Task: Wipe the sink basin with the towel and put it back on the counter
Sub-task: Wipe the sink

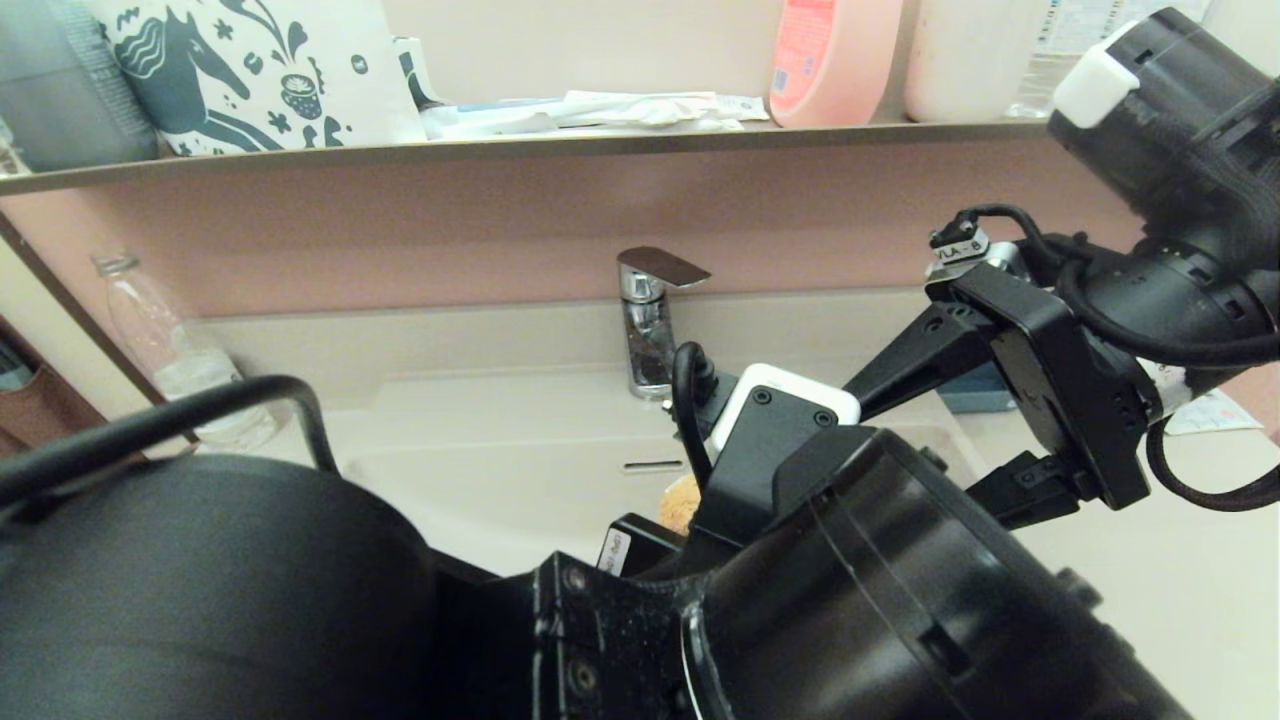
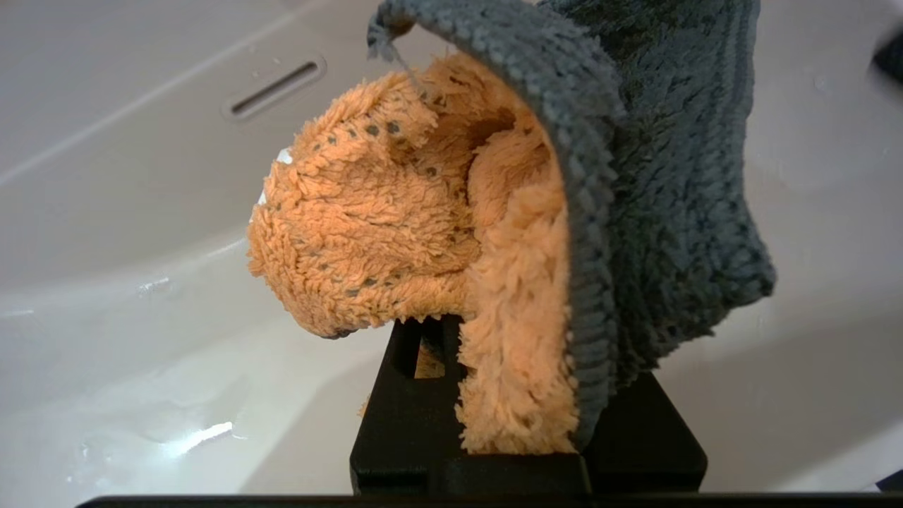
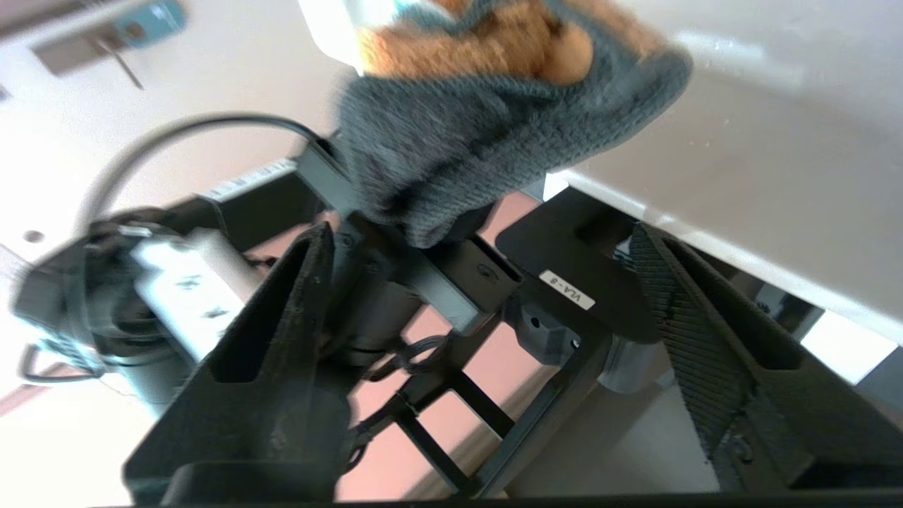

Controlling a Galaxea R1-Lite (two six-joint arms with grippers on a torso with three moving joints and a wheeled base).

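Black and bulky, the left arm is filling the lower part of the head view, reaching down into the basin [image 1: 480, 470]. Its left gripper [image 2: 518, 395] is clamping the towel [image 2: 494, 233] tight between closed fingers; the cloth is bunching up above them, a fluffy orange pile on one face, knitted dark grey on the other, with a grey ribbed edge curling over the top. From the head camera only a small orange tuft is peeking out [image 1: 682, 500] past the wrist, just below the overflow slot [image 1: 652, 465].

Around the towel the basin is looking smooth, glossy and cream, with wet glints on its curved wall and the narrow slot [image 2: 275, 88] set in the back.

The right gripper [image 3: 487, 296] is hanging close by with its two ridged black fingers [image 3: 691, 317] spread wide, holding nothing; through the gap the towel [image 3: 494, 120] and the left wrist are showing. In the head view that gripper [image 1: 930, 420] is hovering over the basin's right rim, beside the counter [image 1: 1150, 570].

Behind, a chrome tap [image 1: 650, 320] is standing at the basin's back edge. A clear glass bottle [image 1: 165, 345] is sitting at the far left, and a thin brown shelf [image 1: 500, 148] above is carrying a printed pouch [image 1: 250, 70] and a pink bottle [image 1: 830, 60].
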